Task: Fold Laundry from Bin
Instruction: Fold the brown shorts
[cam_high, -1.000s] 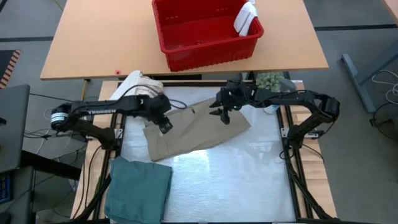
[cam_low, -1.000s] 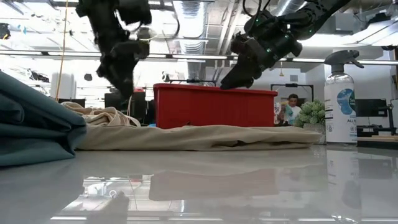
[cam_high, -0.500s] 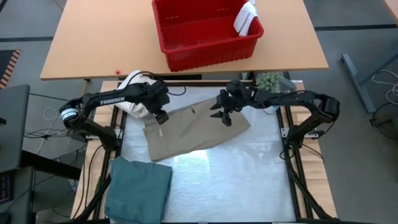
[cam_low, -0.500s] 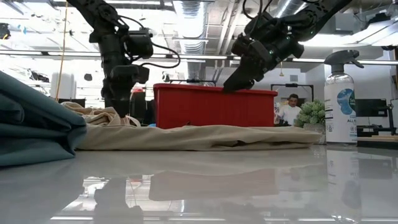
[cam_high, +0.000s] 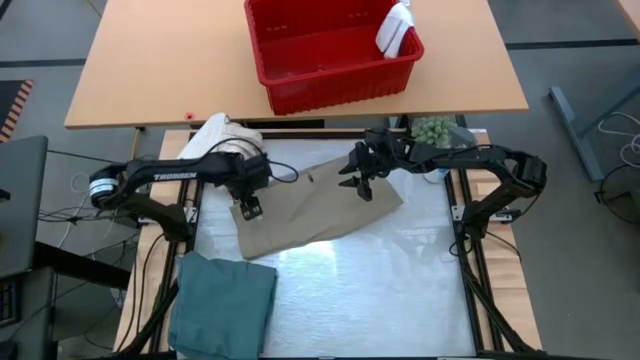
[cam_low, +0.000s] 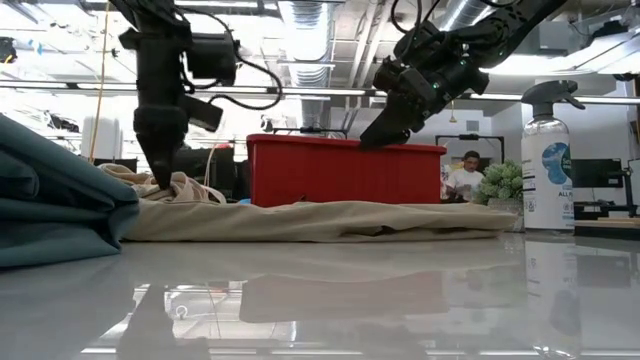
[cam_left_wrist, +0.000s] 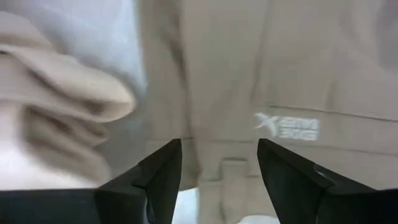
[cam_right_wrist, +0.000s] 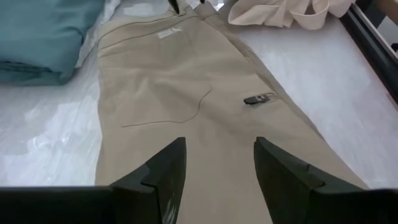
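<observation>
Left pincer, fingers apart, is now descending onto limp khaki trousers; grip the waistband edge.

tan trousers lie flat; folded teal garment nearby; red bin behind.

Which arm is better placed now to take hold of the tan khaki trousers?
Probably the left. The left gripper is low over the waistband end of the tan khaki trousers, fingers open around the edge. The right gripper, also open, hangs higher above the other end.
</observation>
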